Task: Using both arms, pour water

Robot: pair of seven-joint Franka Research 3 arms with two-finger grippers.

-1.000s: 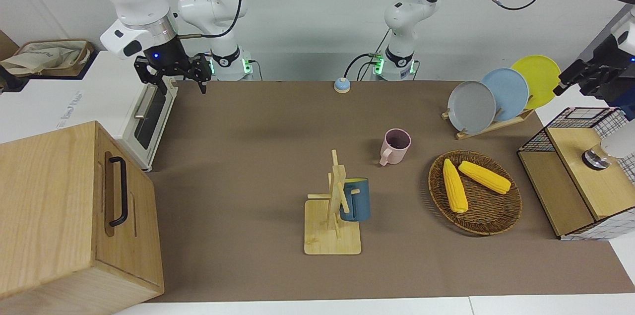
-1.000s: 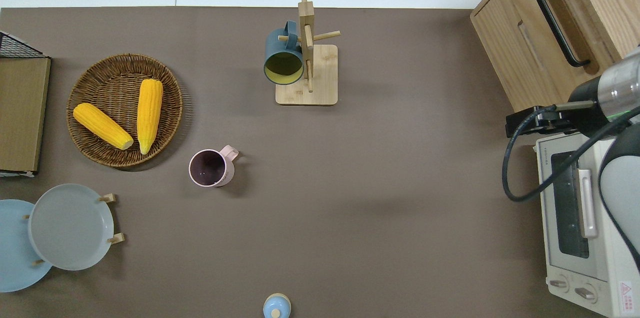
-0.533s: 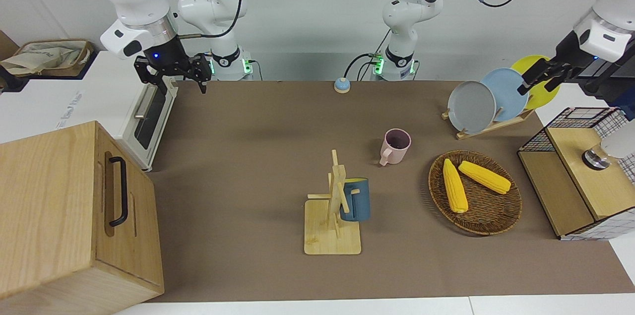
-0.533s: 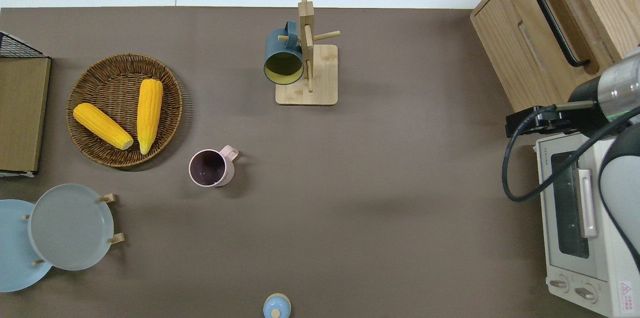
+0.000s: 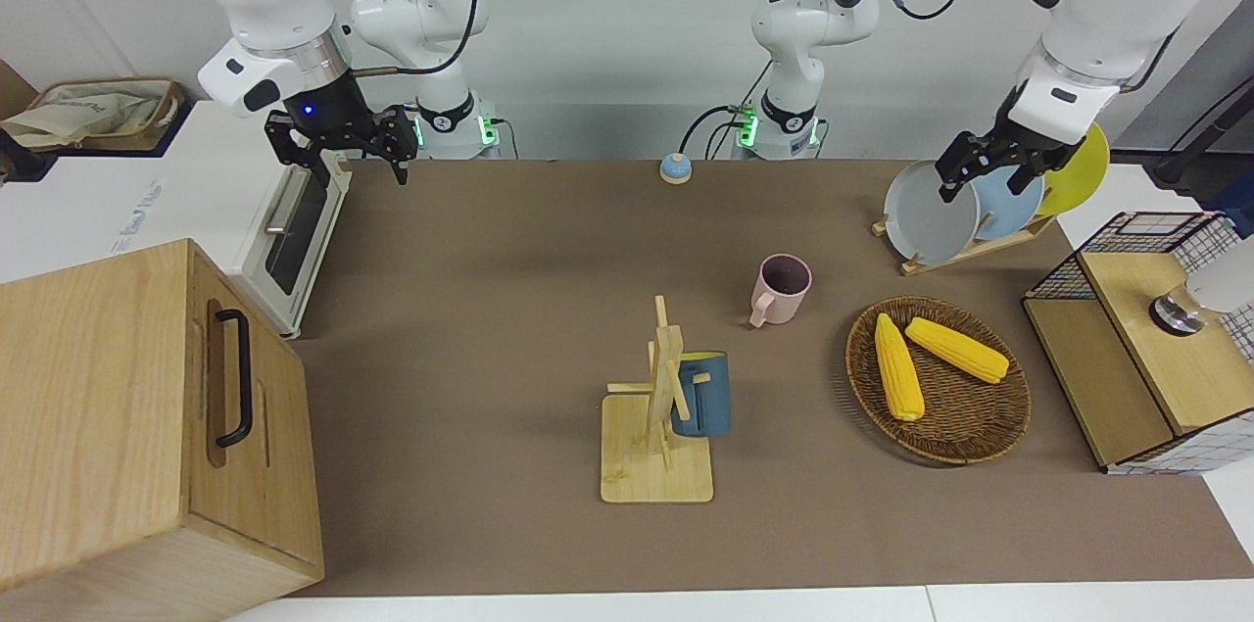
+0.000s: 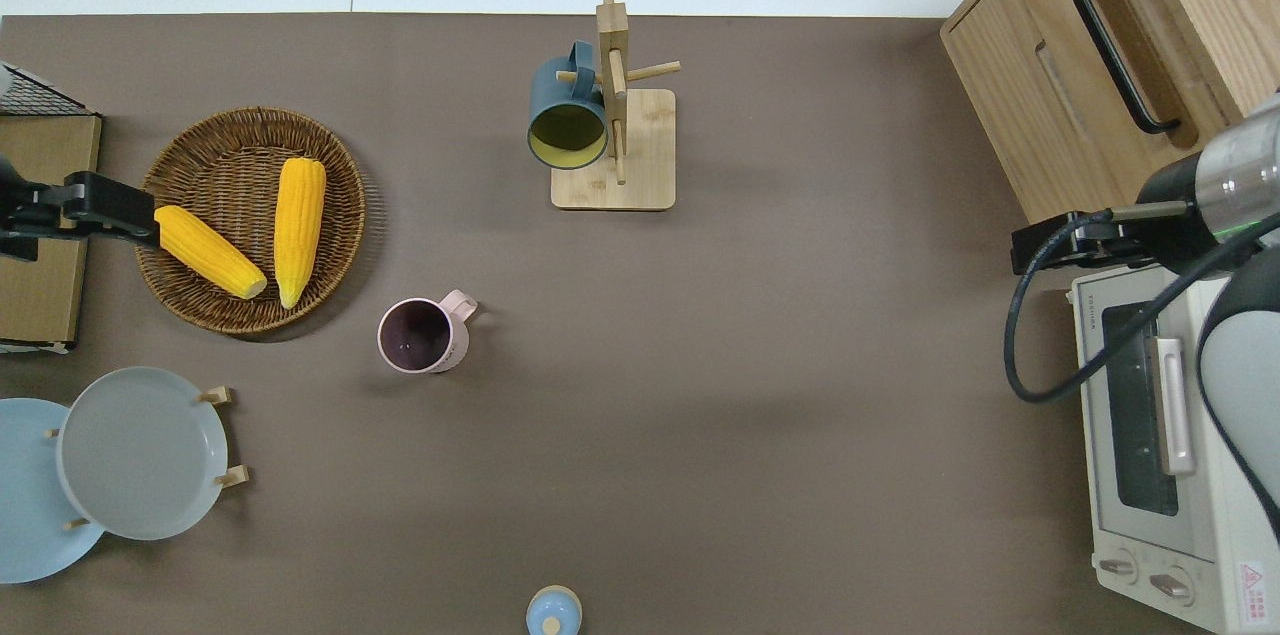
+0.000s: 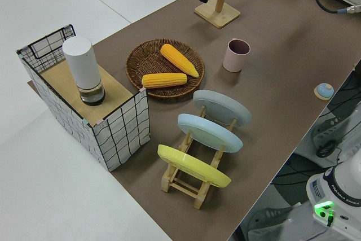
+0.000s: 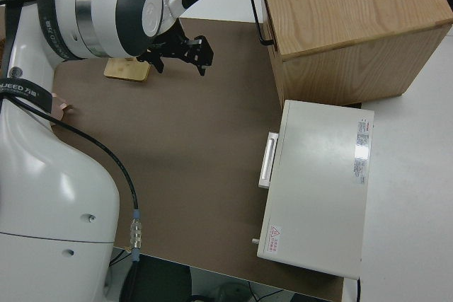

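My left gripper hangs open and empty in the air; from overhead the left gripper is over the rim of the wicker basket, at its side toward the left arm's end. A pink mug stands upright on the brown mat, and its dark inside shows from overhead. A blue mug hangs on a wooden mug rack. A white cylinder stands on the wooden lid of a wire crate. My right gripper is open and parked.
Two corn cobs lie in the wicker basket. A rack holds grey, blue and yellow plates. A toaster oven and a wooden cabinet stand at the right arm's end. A small blue bell sits near the robots.
The left arm has swung in from the left arm's end of the table, its gripper now over the wicker basket's rim. The right arm has not moved.
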